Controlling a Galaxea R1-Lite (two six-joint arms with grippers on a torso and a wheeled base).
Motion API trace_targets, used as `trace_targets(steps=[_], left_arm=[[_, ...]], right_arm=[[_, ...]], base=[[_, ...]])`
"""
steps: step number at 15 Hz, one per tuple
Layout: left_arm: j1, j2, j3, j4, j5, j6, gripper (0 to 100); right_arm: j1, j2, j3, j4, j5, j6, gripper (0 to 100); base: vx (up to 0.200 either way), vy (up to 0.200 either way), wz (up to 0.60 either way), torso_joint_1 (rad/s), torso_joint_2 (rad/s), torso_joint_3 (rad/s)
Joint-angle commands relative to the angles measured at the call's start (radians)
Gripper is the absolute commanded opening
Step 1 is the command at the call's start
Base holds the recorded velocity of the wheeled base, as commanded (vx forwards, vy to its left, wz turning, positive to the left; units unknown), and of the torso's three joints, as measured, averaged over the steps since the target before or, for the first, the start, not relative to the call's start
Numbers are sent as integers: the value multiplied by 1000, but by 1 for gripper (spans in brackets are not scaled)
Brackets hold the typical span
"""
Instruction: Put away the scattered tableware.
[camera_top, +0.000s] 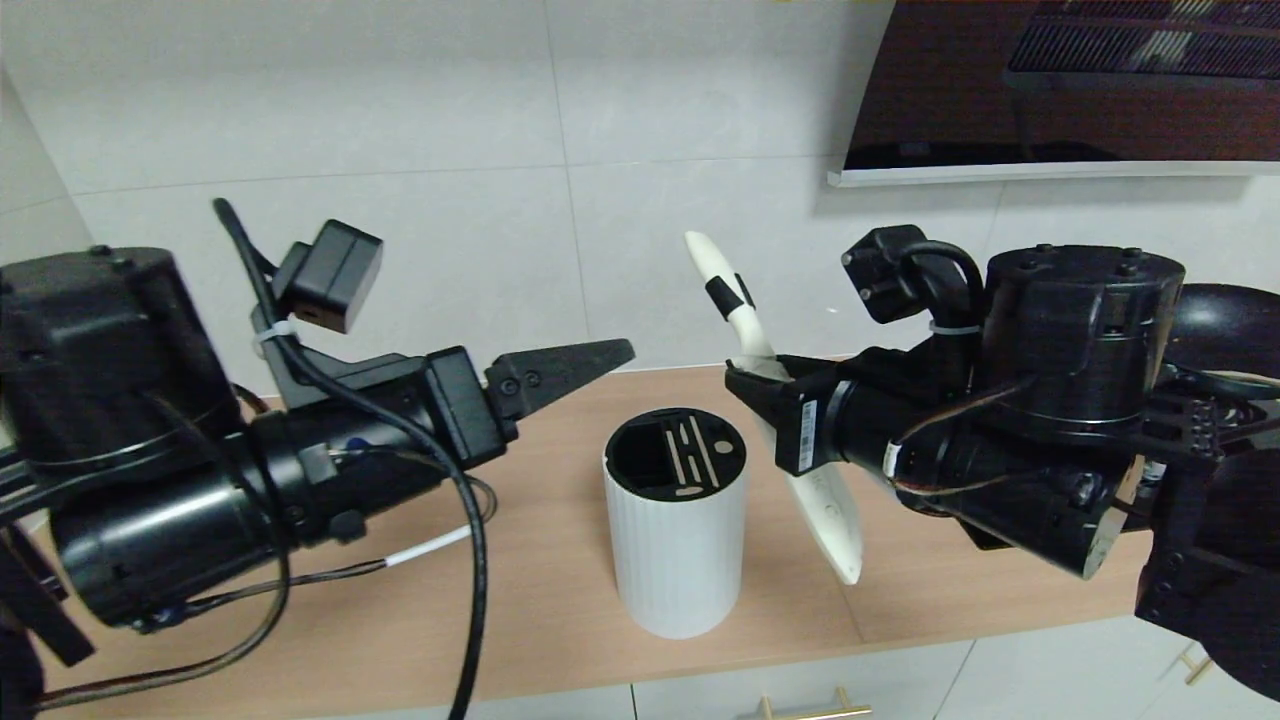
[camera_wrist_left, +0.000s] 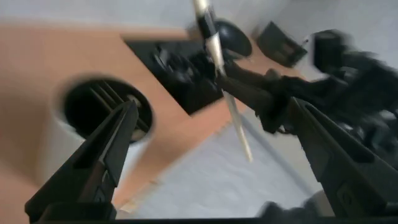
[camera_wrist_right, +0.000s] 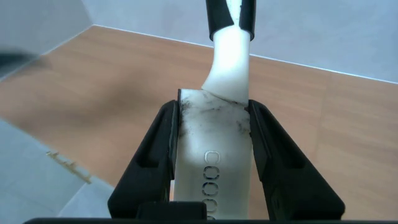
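Right gripper (camera_top: 760, 385) is clamped on a white rice paddle (camera_top: 828, 505), its fingers (camera_wrist_right: 152, 162) pressed against both edges where neck meets blade. The paddle is tilted: handle up toward the tiled wall (camera_top: 400, 120), blade down, just to the right of the white ribbed utensil holder (camera_top: 678, 540) and apart from it. A black band (camera_top: 728, 293) wraps the handle.

Writing: raised lettering on the blade, cut off at the right wrist view's edge. A small white label (camera_top: 808, 425) on the right gripper has print too fine to make out.

Left gripper (camera_top: 590, 362) is over the wooden counter (camera_top: 560, 600) left of the holder, fingers (camera_wrist_left: 106, 155) spread wide, holding nothing.

Holder's black lid (camera_top: 676, 452) has one square opening and several slots — inside too dark to see. The left wrist view is smeared.
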Motion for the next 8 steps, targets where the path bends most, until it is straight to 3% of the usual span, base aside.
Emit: trace_targets(steps=[1,3,8], left_arm=[[-51,124,-13,-71,24,-53,100],[-63,147,-8,-127,30,-59,100],[-88,147,-13,-149,85,-55,100]], right_arm=[[52,13,2,-2,-10,3,0],[92,45,1,-5,-13,6,0],[144,51,12,-17,-17,20,0]], base=[[0,0,0,0,0,0],[0,0,0,0,0,0],[0,0,0,0,0,0]])
